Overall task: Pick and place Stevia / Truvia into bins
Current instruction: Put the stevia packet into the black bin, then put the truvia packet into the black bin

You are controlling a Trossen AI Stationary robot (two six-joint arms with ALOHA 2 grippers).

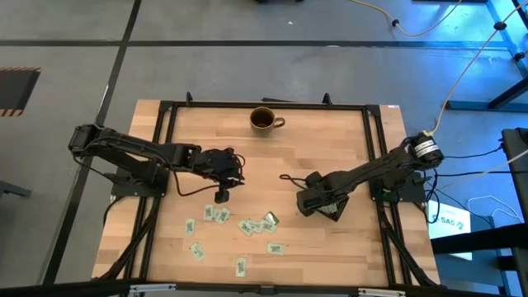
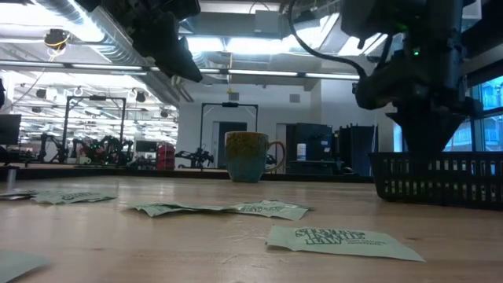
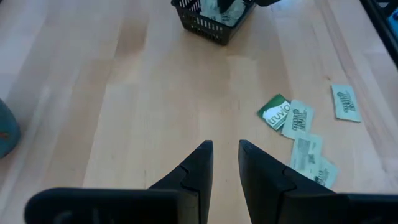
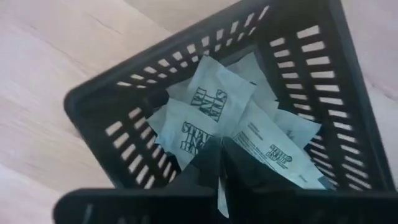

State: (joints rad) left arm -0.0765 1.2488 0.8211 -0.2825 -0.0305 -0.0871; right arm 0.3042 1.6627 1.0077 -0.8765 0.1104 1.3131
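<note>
My right gripper (image 4: 219, 163) hangs over the black bin (image 4: 323, 74), fingers clenched, maybe pinching a packet. My left gripper (image 3: 225, 163), slightly parted and empty, sits well above bare wood left of centre, just behind the loose packets (image 1: 247, 225).

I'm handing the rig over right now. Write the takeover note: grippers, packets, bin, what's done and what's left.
Right gripper: over the black bin at the table's right side, fingers nearly shut, a packet edge apparently between them.
Left gripper: above bare wood left of centre, slightly open, empty.
Done: several packets lie in the bin.
Left: about a dozen loose packets near the front edge, one green one among them.
The mug stands at the back, not involved.
</note>
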